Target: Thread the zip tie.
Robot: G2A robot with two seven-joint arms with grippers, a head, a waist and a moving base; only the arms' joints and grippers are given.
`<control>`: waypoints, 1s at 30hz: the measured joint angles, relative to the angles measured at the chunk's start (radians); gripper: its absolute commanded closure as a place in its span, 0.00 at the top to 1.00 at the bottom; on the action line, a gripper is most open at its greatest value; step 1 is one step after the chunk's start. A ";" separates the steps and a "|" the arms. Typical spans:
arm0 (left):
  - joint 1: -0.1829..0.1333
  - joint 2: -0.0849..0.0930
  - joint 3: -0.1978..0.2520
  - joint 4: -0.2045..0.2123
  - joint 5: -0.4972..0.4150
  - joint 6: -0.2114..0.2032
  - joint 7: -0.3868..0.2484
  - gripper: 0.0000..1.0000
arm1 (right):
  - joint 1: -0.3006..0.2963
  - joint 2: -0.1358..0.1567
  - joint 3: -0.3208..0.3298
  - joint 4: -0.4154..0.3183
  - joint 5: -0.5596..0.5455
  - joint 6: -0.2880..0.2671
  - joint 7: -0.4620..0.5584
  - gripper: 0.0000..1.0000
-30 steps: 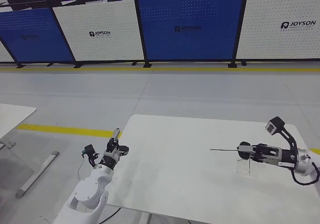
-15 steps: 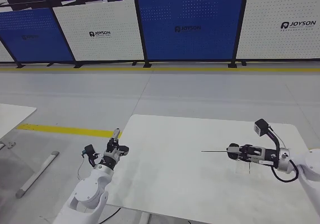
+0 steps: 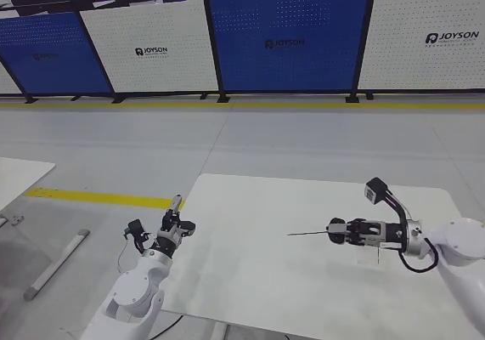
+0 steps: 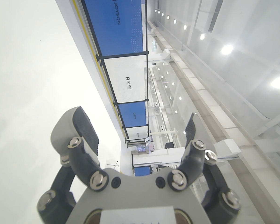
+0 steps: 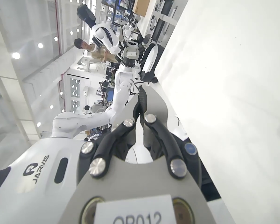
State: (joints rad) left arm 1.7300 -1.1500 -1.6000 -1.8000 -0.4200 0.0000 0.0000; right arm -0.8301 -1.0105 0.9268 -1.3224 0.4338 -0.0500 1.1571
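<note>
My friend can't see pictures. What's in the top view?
The right tool holds a thin black zip tie over a white table, pointing it toward the left tool, open at the table's opposite edge.

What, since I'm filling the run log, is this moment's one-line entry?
right gripper: shut on zip tie, level above table | left gripper: open, empty, at table edge | zip tie: straight, unthreaded

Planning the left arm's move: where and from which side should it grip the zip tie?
Probably the free tail, from the left gripper's side: the zip tie juts level over the table toward it, its other end clamped in the right gripper.
</note>
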 measured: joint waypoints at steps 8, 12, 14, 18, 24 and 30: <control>0.000 0.000 0.000 0.000 0.000 0.000 0.000 1.00 | 0.050 -0.020 -0.073 0.036 -0.105 0.062 -0.041 0.00; 0.000 0.000 0.000 0.000 0.000 0.000 0.000 1.00 | 0.050 -0.020 -0.073 0.036 -0.106 0.062 -0.041 0.00; 0.000 0.000 0.000 0.000 0.000 0.000 0.000 1.00 | 0.050 -0.020 -0.073 0.036 -0.106 0.062 -0.041 0.00; 0.000 0.000 0.000 0.000 0.000 0.000 0.000 1.00 | 0.050 -0.020 -0.073 0.036 -0.106 0.062 -0.041 0.00; 0.000 0.000 0.000 0.000 0.000 0.000 0.000 1.00 | 0.033 -0.022 -0.065 0.013 -0.133 0.017 -0.103 0.00; 0.000 0.000 0.000 0.000 0.000 0.000 0.000 1.00 | 0.049 -0.026 -0.031 0.041 -0.119 -0.134 -0.109 0.00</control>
State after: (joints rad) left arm 1.7300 -1.1500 -1.6000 -1.8000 -0.4200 0.0000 0.0000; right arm -0.7810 -1.0366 0.8954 -1.2819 0.3147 -0.1836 1.0481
